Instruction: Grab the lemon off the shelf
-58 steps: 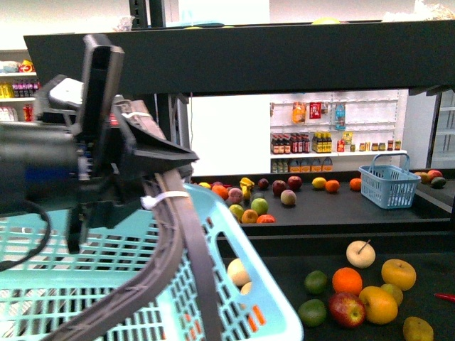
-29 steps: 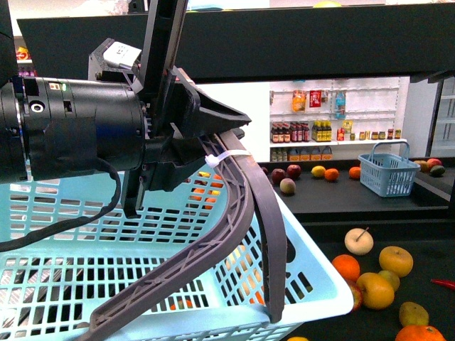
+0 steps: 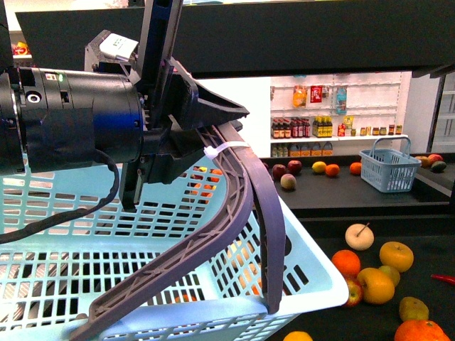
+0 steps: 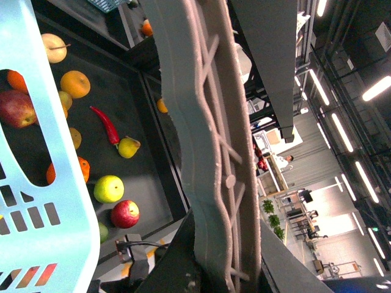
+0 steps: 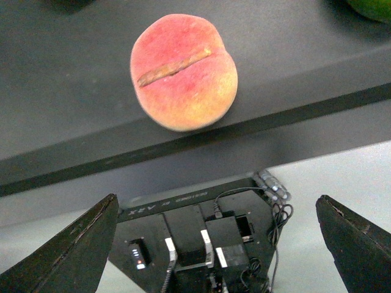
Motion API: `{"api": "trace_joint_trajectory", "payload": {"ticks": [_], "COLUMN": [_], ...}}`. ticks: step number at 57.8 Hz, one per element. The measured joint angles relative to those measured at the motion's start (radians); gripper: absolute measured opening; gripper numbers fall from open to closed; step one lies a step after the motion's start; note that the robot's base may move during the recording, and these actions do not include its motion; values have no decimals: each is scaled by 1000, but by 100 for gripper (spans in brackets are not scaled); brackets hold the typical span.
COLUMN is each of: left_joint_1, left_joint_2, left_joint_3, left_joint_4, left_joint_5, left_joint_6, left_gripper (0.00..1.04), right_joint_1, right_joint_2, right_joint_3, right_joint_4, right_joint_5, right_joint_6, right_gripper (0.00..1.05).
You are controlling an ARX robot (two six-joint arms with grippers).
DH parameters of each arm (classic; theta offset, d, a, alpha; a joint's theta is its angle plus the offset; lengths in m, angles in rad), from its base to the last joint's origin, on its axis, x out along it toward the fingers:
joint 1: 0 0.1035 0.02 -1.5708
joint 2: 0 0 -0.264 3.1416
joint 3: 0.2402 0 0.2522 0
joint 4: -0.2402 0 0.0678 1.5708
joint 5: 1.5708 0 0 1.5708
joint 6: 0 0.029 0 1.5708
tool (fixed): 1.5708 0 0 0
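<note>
Left gripper (image 3: 213,131): jaws clamped on grey handle (image 3: 242,192) of light-blue basket (image 3: 306,270).
Right gripper (image 5: 214,210): jaws wide apart, near peach (image 5: 183,70) at shelf (image 5: 73,91) edge.

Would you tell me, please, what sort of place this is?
Probably a grocery shop: loose fruit on a black display shelf, white shelves of bottles behind, and a turquoise shopping basket.

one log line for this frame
left gripper: shut on basket handle | right gripper: open, empty, facing peach on shelf | pick: not done
</note>
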Motion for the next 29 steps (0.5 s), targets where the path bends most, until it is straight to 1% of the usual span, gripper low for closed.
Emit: {"api": "trace_joint_trajectory", "payload": {"ticks": [9, 16, 23, 29], "left_joint_1": [0, 0, 0, 0], "left_joint_2": [0, 0, 0, 0], "left_joint_3": [0, 0, 0, 0], "left_joint_4": [0, 0, 0, 0], "left_joint_5": [1, -1, -3, -2], "left_joint_6": [1, 0, 1, 0], "left_gripper": [10, 10, 10, 10], "right_joint_1": [6, 14, 24, 39], "right_joint_2": [121, 200, 240, 251], "right_joint_3": [146, 254, 344, 407], "right_joint_4": [-39, -92, -111, -116], "right_joint_5": [47, 106, 113, 98], "right_joint_6": [13, 58, 122, 182], "right_gripper": [97, 97, 97, 97]}}
